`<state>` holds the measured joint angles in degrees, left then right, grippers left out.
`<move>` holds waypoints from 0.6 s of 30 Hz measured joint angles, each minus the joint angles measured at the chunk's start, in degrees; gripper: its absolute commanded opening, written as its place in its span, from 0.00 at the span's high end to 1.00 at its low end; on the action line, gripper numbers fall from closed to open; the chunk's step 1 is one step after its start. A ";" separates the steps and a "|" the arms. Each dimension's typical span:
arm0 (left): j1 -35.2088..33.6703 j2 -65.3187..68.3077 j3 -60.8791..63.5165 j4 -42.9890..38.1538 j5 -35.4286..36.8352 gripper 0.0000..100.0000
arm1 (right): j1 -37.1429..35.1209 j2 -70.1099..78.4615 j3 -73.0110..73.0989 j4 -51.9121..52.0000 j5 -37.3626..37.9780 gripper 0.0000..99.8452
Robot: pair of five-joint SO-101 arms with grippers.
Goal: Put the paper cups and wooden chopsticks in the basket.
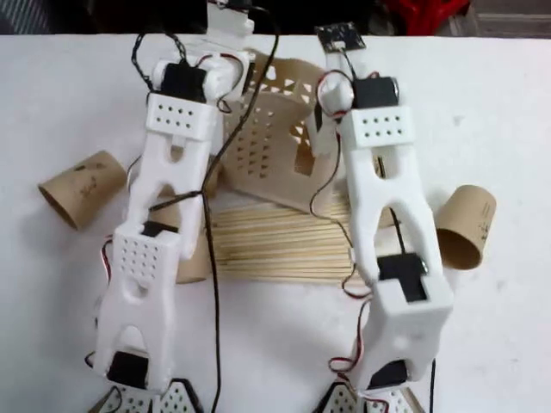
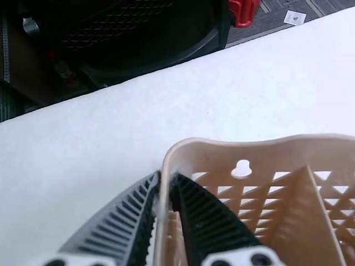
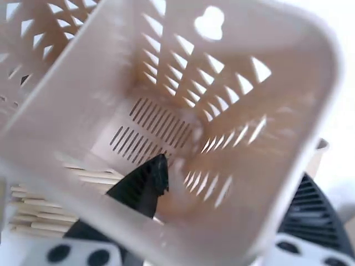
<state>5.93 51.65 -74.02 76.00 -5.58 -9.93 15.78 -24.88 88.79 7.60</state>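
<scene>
The beige slotted basket [image 1: 271, 138] stands tilted at the back between the two arms. My left gripper [image 1: 234, 82] is shut on its wall [image 2: 166, 160], one black finger [image 2: 127, 221] outside and the other inside. My right gripper [image 3: 233, 183] grips the opposite wall, with one finger [image 3: 145, 185] inside the basket [image 3: 183, 83] and one outside. A pile of wooden chopsticks [image 1: 275, 243] lies flat just in front of the basket. One paper cup [image 1: 82, 188] lies on its side at the left, another [image 1: 465, 225] at the right. A third cup [image 1: 195, 262] is partly hidden under the left arm.
The white table [image 1: 482, 112] has free room at the far left and right. Cables hang over the arms and basket. A small black board [image 1: 338, 36] sits at the back edge. Beyond that edge are dark furniture and a red object [image 2: 241, 11].
</scene>
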 measured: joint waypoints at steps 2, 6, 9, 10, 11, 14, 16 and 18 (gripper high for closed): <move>0.09 0.00 0.00 0.00 0.26 0.98 | -0.62 -4.13 6.86 -4.75 0.00 0.69; 0.09 0.00 0.00 0.00 4.48 0.98 | -1.23 -14.33 21.98 -16.62 0.00 0.70; 0.09 0.09 0.00 0.00 7.56 0.98 | -1.32 -23.12 32.70 -25.23 0.00 0.70; 0.00 0.09 0.00 0.00 9.14 0.98 | -1.32 -25.85 35.96 -27.78 0.00 0.70; 0.00 0.09 0.00 0.00 10.81 0.98 | -1.49 -28.40 39.38 -30.33 0.00 0.70; 0.00 0.09 0.00 0.00 14.95 0.98 | -1.49 -36.31 49.14 -37.19 0.00 0.70; 0.09 0.09 0.00 0.00 16.79 0.98 | -1.93 -41.32 55.30 -40.88 0.00 0.70; 0.09 0.09 0.00 0.09 19.08 0.98 | -2.37 -46.15 61.10 -44.13 0.00 0.70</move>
<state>6.02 51.74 -74.02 76.09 13.49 -12.31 -30.37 36.22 44.66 7.60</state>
